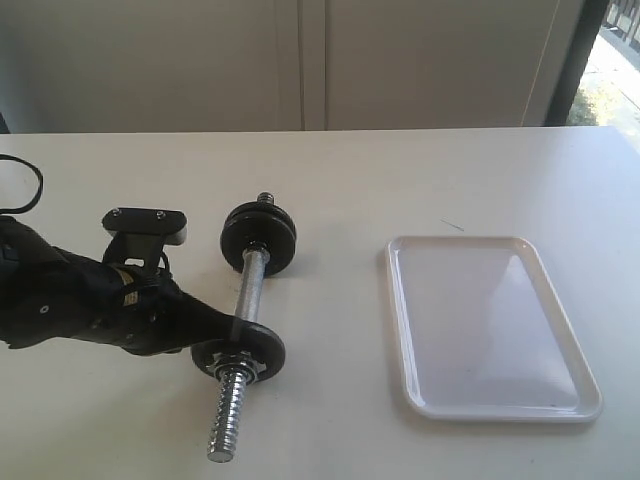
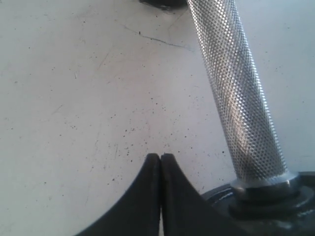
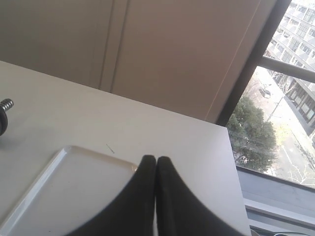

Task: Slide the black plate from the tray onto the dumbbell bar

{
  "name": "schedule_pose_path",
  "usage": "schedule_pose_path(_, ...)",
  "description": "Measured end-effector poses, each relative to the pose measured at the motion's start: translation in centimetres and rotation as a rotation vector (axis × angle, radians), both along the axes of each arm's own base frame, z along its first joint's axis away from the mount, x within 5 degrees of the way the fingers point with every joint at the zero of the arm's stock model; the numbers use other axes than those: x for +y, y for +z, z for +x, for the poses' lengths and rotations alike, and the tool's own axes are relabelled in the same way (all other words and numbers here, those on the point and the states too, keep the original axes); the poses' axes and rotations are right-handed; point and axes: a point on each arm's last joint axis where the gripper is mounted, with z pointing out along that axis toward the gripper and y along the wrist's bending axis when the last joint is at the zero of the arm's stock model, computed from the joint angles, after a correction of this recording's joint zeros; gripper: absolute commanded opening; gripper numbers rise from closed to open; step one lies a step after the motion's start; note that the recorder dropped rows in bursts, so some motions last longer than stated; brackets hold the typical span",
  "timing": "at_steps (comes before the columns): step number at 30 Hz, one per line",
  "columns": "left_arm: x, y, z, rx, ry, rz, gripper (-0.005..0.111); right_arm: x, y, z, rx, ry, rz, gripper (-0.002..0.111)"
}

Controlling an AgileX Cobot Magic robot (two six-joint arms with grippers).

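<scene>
The dumbbell bar (image 1: 249,288) lies on the white table, its bare threaded end (image 1: 227,420) towards the front. A black plate (image 1: 262,346) sits on the bar near that end with a silvery collar nut against it. More black discs (image 1: 258,238) sit at the far end. My left gripper (image 1: 238,326) is shut and empty, its tips beside the bar just behind the near black plate (image 2: 220,197); in the left wrist view the gripper (image 2: 160,156) stands next to the knurled bar (image 2: 234,88). The tray (image 1: 480,320) holds nothing. My right gripper (image 3: 156,159) is shut and empty, held up high.
A black cable (image 1: 25,185) loops at the table's left edge. The left arm (image 1: 70,300) lies low over the table left of the bar. A window with a drop beyond it (image 3: 275,123) borders the table's right side. The bar's far threaded tip (image 3: 6,104) shows in the right wrist view.
</scene>
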Motion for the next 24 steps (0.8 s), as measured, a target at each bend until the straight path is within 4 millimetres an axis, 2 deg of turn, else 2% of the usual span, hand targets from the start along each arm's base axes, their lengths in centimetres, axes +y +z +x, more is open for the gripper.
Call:
schedule_pose_path(5,0.1,0.5,-0.1,-0.016,-0.008,-0.003,0.0,0.0,0.0,0.0,0.0,0.0,0.0,0.0)
schedule_pose_path(12,0.7,3.0,-0.1,-0.058,-0.023,0.013,0.0,0.0,0.0,0.0,0.004,-0.001,0.0,0.0)
schedule_pose_path(19,3.5,6.7,-0.6,-0.12,0.03,0.019,0.0,0.0,0.0,0.0,0.004,-0.001,0.0,0.0)
schedule_pose_path(24,5.4,10.3,-2.9,-0.182,0.041,0.016,0.0,0.0,-0.1,0.0,0.016,-0.004,0.003,0.0)
